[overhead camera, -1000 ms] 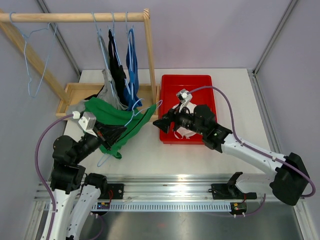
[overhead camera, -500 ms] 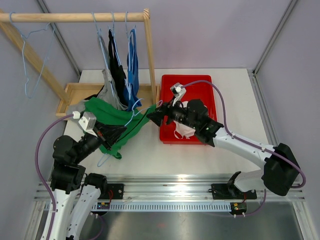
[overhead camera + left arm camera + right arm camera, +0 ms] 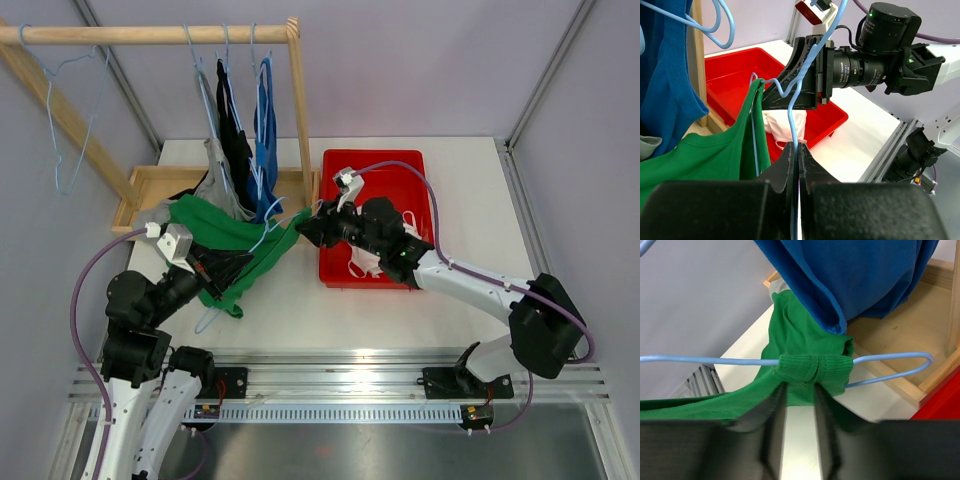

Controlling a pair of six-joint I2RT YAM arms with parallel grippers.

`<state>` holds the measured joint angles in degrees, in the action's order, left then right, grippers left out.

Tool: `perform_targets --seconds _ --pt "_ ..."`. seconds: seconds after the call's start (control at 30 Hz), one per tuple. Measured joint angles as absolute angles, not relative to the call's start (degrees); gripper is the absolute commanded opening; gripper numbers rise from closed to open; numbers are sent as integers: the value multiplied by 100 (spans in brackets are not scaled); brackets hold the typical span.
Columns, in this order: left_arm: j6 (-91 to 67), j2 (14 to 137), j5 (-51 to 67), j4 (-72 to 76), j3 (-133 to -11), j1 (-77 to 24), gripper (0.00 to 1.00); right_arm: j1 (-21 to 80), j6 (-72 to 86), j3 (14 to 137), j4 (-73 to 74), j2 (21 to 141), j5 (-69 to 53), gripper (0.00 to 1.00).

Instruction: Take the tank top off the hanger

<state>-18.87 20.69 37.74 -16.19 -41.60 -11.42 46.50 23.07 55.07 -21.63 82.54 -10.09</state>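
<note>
green tank top on a light blue hanger, above the left half of the table. left claw clenched on the hanger wire; right claw has its jaws on either side of the strap, grasp unclear.

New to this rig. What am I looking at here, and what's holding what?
Two robot arms are bolted at the near edge of a white table. One picture looks down from above and behind them; the other two come from a camera on each wrist. The left hand is shut on a light blue wire hanger that carries a green tank top. The right hand straddles the top's strap at the hanger's end; whether it pinches is unclear. On the table: a red plastic tray holding white cloth, and a wooden clothes rack with more garments.
</note>
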Motion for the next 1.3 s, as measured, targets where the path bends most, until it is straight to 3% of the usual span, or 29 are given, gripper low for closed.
perform_targets --seconds 0.07,0.37,0.4,0.5,0.53,0.67,1.2,1.3 --pt "-1887 2069 3774 -1621 -4160 -1142 0 4650 2307 5511 -2161 8285 -993 15" --pt "-1887 2069 3776 -1619 -4160 -1142 0 4650 2298 5701 -2161 8595 -991 6" --pt "-1887 2067 3776 -1619 -4160 -1142 0 4650 2303 5701 -2161 8604 -991 8" --pt "-1887 2067 3774 -1619 -4160 -1142 0 4650 2324 5701 -2158 8613 -989 33" --pt "-1887 2067 3774 -1619 -4160 -1142 0 4650 2329 5701 -2158 8613 -987 49" --pt "-1887 2067 3771 -1619 -4160 -1142 0 4652 2342 5695 -2158 8600 -952 66" --pt "-1887 2058 3771 -1621 -4160 -1142 0 4654 2364 5629 -2165 8392 -950 70" --pt "-1887 2056 3774 -1619 -4160 -1142 0 4654 2368 5662 -2193 8434 -952 54"
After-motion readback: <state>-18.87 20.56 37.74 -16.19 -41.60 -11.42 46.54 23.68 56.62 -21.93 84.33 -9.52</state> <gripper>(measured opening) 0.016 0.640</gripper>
